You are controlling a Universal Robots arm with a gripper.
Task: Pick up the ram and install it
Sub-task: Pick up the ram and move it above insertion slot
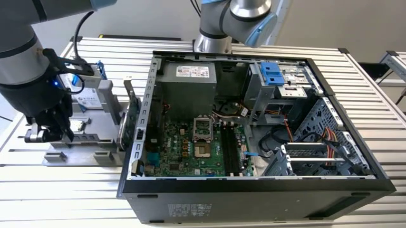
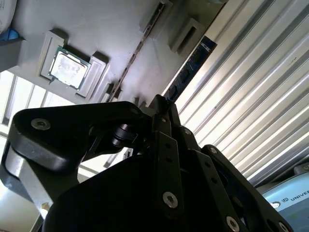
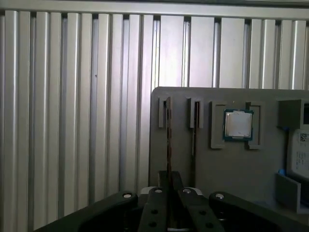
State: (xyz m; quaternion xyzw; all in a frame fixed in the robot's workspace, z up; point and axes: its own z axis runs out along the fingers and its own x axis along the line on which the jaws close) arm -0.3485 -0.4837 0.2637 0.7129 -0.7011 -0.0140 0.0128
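The ram (image 3: pixel 168 145) is a thin dark stick held on edge above the slot nearest the edge of the grey holder plate (image 3: pixel 217 169). In the second wrist view the ram (image 2: pixel 193 65) runs away from my fingertips along that plate edge. My gripper (image 3: pixel 169 176) is shut on the middle of the stick, one black finger (image 2: pixel 166 145) on each side of it. In the exterior view, my gripper (image 1: pixel 60 135) hangs over the holder plate (image 1: pixel 76 154) at the exterior view's left, beside the open computer case (image 1: pixel 254 183). The stick is lifted out of its slot.
On the plate sit a square processor chip (image 3: pixel 238 124), a second narrow slot (image 3: pixel 195 125) and a silver hard drive (image 1: pixel 89 97) with blue tabs. A green expansion card (image 1: pixel 133 126) stands by the case wall. The motherboard (image 1: pixel 190 147) lies exposed inside. Another arm's base (image 1: pixel 212 42) stands behind the case.
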